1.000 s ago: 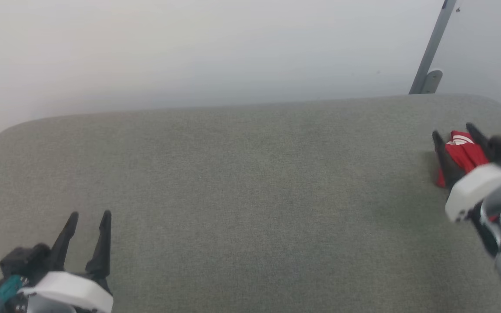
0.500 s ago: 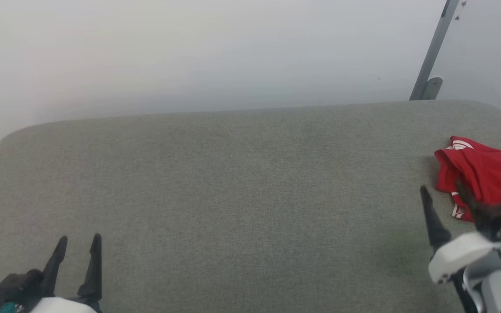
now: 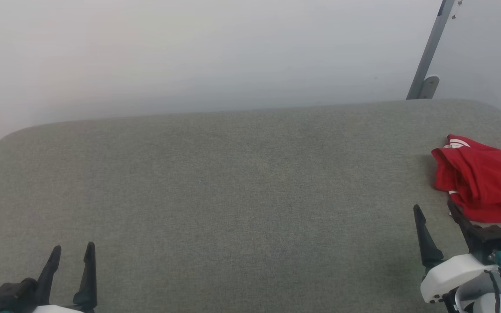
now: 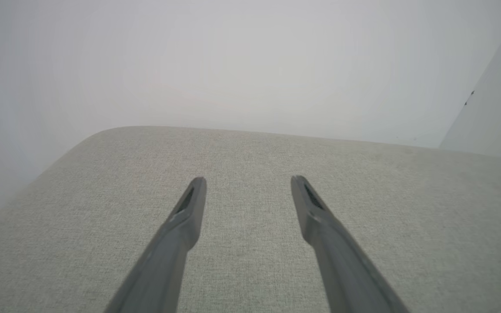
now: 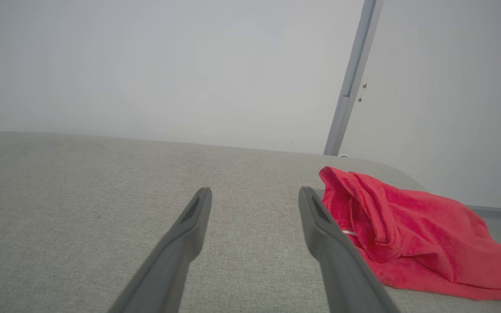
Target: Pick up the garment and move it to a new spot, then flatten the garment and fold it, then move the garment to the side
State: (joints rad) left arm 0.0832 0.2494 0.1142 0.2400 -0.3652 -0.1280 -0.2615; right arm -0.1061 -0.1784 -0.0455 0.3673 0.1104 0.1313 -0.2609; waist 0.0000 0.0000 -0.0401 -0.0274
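The garment (image 3: pixel 485 180) is a red shirt with white striped trim, lying folded and a little rumpled at the far right of the grey-green cushioned surface (image 3: pixel 233 187). In the right wrist view the garment (image 5: pixel 411 230) lies just right of my fingers. My right gripper (image 3: pixel 433 208) is open at the lower right, just in front of the garment, its right fingertip close to the cloth's near edge; nothing is between the fingers (image 5: pixel 320 217). My left gripper (image 3: pixel 73 248) is open and empty at the lower left, seen in the left wrist view (image 4: pixel 247 179) above bare fabric.
A pale wall rises behind the surface. A grey metal post (image 3: pixel 429 52) with a bracket stands at the back right, also seen as the post (image 5: pixel 350 87) behind the garment. The surface's rounded right edge lies just beyond the shirt.
My right gripper has let go of the garment and drawn back toward me, leaving the shirt lying on the right side. The left gripper has pulled back a little toward the lower left.
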